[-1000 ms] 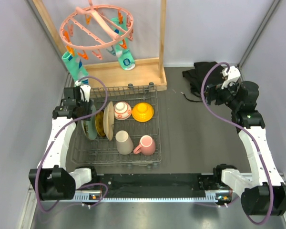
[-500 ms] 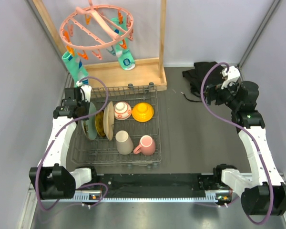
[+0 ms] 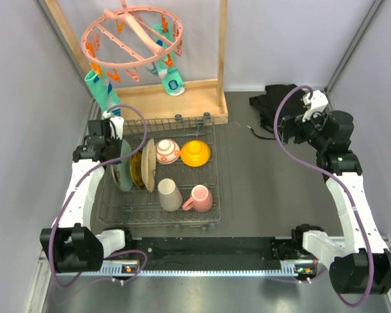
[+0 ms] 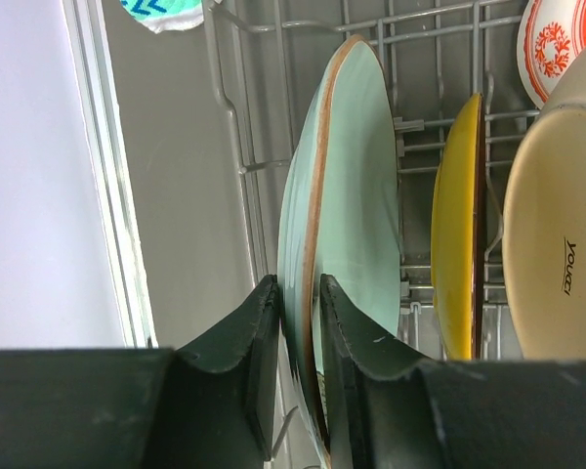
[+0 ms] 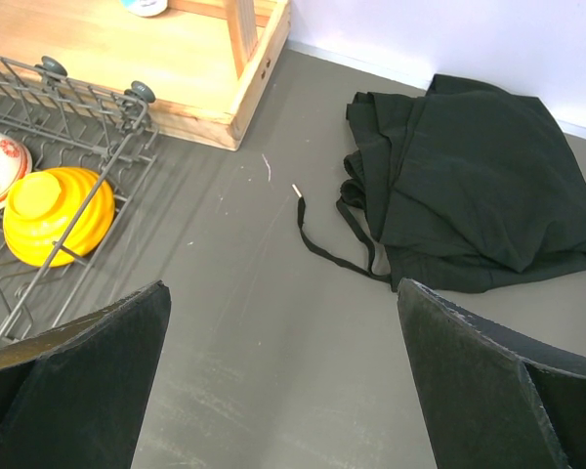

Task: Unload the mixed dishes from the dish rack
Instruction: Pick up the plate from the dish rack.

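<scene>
Since the earlier frame the left hand has been closed, and its two fingers are now clamped on the rim of the pale green plate, one finger on each face. The plate is stood on edge in the dish rack and reaches away ahead of the fingertips. The arm itself is seen in much the same place above the rack's left side.

Just to the right of the left hand, a small yellow plate is stood on edge, close beside the green one but apart from it. Further right, a cream plate is propped, its back turned to the wrist camera. Ahead and to the right of the hand, a red-white bowl is set in the rack's far part, with an orange bowl beside it. Nearer the arm bases, a beige cup and a pink mug are laid side by side.

Well to the right, the right hand is held above the tabletop, its fingers spread wide apart and touching nothing. Ahead of it and to its right, a black cloth is crumpled on the tabletop; to its left, the rack's corner is seen.
</scene>
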`<state>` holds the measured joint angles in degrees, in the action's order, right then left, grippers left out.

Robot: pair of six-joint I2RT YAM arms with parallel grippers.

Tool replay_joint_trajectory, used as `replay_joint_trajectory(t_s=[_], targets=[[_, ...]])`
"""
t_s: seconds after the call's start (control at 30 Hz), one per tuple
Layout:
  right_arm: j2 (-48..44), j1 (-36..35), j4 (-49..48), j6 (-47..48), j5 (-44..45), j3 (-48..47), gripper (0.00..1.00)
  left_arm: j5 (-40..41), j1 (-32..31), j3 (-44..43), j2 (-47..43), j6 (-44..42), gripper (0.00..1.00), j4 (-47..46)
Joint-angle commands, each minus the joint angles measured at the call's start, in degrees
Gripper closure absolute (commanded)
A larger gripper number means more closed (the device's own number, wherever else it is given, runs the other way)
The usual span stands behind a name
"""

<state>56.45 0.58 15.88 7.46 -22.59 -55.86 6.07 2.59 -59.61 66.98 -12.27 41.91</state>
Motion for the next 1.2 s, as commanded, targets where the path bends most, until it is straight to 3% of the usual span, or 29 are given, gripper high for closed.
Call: replay_joint_trajectory(t_s=[0.0,1.17], targets=[[0.4,-0.3,-1.5,0.8,-1.0,0.0,0.01,-3.4,-0.2,-1.8,-0.5,-0.2,1.0,-1.4],[0.9,-0.3,-0.8,1.4,-2.6,-0.2,0.01,6.9,-5.0,-12.9,0.3,-1.8,1.0,2.6]])
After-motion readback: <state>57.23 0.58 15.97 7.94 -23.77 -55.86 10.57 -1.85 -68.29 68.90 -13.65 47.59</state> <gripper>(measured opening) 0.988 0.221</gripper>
